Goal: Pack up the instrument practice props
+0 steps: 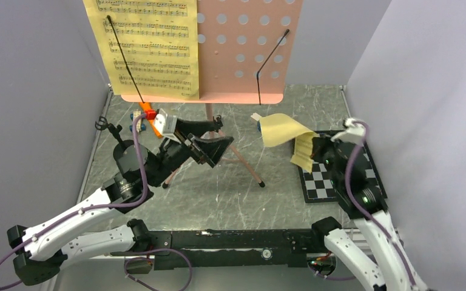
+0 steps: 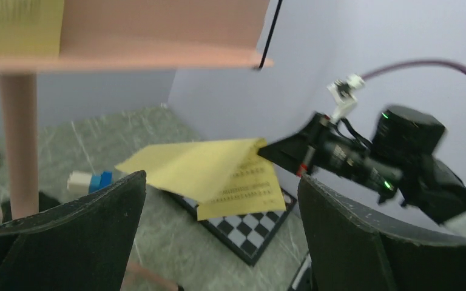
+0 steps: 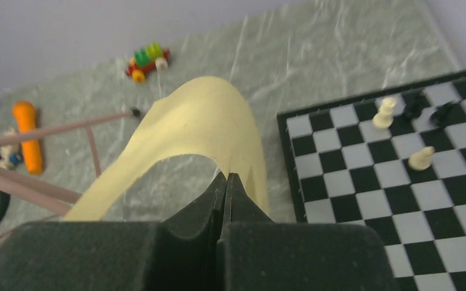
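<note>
Right gripper (image 3: 227,182) pinches thin edge of drooping yellow sheet (image 3: 200,121) at table's 3 o'clock by chessboard (image 3: 400,200), so it could slip free or sweep chess pieces (image 3: 387,112); left gripper (image 2: 221,212) spread near pink stand (image 2: 18,139).

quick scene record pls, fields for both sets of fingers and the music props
left fingers: open, empty, stand pole beside them
right fingers: shut on loose sheet
loose sheet: curled, held above chessboard edge
music stand: upright, one page on it
microphone: lying near stand legs
</note>
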Motion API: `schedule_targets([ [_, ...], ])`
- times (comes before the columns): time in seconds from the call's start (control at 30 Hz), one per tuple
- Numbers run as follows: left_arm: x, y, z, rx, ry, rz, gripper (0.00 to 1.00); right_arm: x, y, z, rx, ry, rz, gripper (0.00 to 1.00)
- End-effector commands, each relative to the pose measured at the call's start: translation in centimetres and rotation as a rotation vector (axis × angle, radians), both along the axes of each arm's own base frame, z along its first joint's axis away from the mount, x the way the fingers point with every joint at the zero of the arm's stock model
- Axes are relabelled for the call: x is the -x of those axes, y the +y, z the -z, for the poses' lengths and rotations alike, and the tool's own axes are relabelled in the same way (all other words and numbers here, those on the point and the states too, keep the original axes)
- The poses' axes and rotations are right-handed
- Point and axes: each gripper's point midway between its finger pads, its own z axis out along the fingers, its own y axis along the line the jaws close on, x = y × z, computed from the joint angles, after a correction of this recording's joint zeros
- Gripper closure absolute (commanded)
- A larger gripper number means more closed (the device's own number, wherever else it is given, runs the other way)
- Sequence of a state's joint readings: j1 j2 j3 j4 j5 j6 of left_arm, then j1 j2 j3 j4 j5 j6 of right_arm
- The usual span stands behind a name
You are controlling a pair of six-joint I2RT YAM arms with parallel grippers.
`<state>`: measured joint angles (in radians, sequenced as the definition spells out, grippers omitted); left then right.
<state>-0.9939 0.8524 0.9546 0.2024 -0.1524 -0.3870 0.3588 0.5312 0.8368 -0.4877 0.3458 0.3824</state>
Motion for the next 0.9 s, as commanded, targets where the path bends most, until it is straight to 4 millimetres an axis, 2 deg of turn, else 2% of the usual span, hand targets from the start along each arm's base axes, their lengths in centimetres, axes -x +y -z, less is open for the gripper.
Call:
schedule_targets([
  [0.0,0.4,1.1,4.5,-0.001,0.166,-0.021,0.02,-3.8,3.1,1.8,-0.078,0.139,-0.043,1.00],
  [0.1,0.1,2.6,8.7,-0.031,0.283,-0.090,0.01,-6.7,4.1,2.0,-0.103,0.183,-0.051,1.00],
  [0.2,0.0,4.6,12.4,-0.058,0.376,-0.168,0.01,-10.1,3.7,2.9,-0.215,0.225,-0.050,1.00],
  [0.3,0.2,6.2,14.2,-0.045,0.416,-0.218,0.01,-13.6,3.4,3.7,-0.416,0.242,-0.120,1.00],
  [0.4,0.3,7.1,15.3,-0.037,0.428,-0.238,0.01,-17.1,3.2,3.2,-0.565,0.213,-0.179,1.00],
  [0.43,0.3,7.3,15.3,-0.034,0.428,-0.244,0.01,-18.2,3.5,2.5,-0.596,0.183,-0.206,1.00],
  [0.57,0.3,7.8,15.6,-0.053,0.421,-0.264,0.01,-21.7,5.2,-2.8,-0.667,0.077,-0.331,1.00],
  [0.67,0.3,8.1,15.3,-0.071,0.411,-0.270,0.01,-22.4,6.1,-8.4,-0.702,-0.009,-0.424,1.00],
  [0.73,0.3,8.2,15.3,-0.078,0.411,-0.275,0.01,-23.0,5.5,-10.4,-0.703,-0.032,-0.404,1.00],
  [0.77,0.3,8.3,15.2,-0.079,0.410,-0.275,0.01,-23.7,4.8,-10.3,-0.700,-0.023,-0.366,1.00],
  [0.8,0.4,8.2,15.3,-0.081,0.409,-0.272,0.01,-24.6,3.9,-8.6,-0.709,0.023,-0.318,1.00],
  [0.83,0.4,8.2,15.4,-0.081,0.412,-0.271,0.01,-25.7,3.1,-5.9,-0.722,0.100,-0.268,1.00],
  [0.87,0.4,8.2,15.6,-0.080,0.416,-0.269,0.01,-26.5,2.7,-2.1,-0.741,0.214,-0.230,1.00],
])
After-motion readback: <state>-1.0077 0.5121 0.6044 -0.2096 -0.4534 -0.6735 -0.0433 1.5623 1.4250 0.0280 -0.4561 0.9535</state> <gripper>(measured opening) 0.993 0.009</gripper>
